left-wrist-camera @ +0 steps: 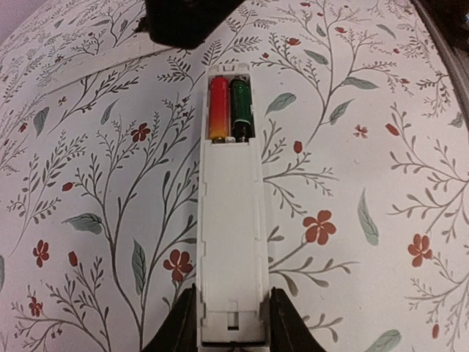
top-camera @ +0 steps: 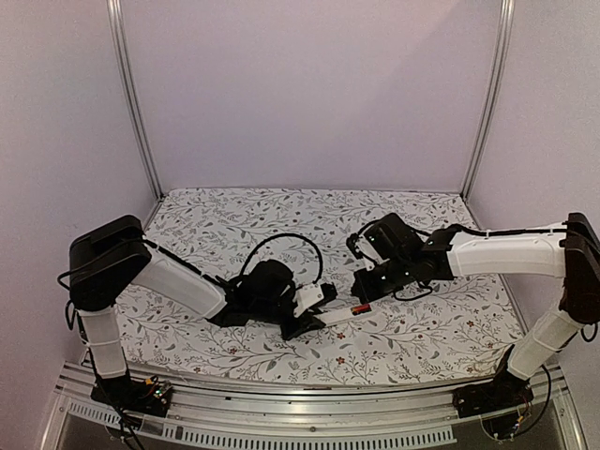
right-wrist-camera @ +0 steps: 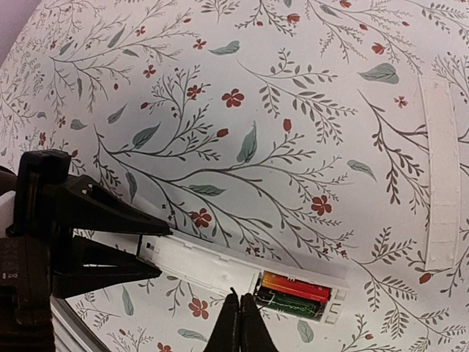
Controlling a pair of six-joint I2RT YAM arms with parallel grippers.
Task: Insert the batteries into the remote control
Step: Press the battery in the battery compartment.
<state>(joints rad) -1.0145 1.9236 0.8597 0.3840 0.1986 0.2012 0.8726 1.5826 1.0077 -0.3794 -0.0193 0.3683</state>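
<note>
The remote control [left-wrist-camera: 229, 242] is a slim, flat white bar. In the left wrist view it runs straight up the middle of the frame. In the overhead view it sits low in the centre, between the two arms. Its far end holds a battery bay that lies open, showing the batteries side by side. The red-orange battery [left-wrist-camera: 218, 108], which fades to yellow at its lower end, is on the left. The black battery [left-wrist-camera: 242, 108], with a green sheen, is on the right. Both lie lengthwise in the bay and fill it.

The left gripper [left-wrist-camera: 231, 312] clamps the near end of the remote, with one dark finger pressed against each long edge at the bottom of its own view. The right gripper [right-wrist-camera: 239, 319] has its fingers pinched together with nothing between them. Their tips sit at the bottom centre of the right wrist view, just beside the inner end of the bay. Whether they touch the remote cannot be told.

A thin white cover strip [right-wrist-camera: 442, 172] lies apart at the right edge of the right wrist view.

The table is covered by a white cloth [top-camera: 422, 225] printed with grey-green leafy branches and small red flowers. Plain pale lilac walls [top-camera: 309, 94] enclose it. A metal post [top-camera: 131, 103] rises at each back corner, and a metal rail [top-camera: 281, 398] runs along the bottom of the overhead view.
</note>
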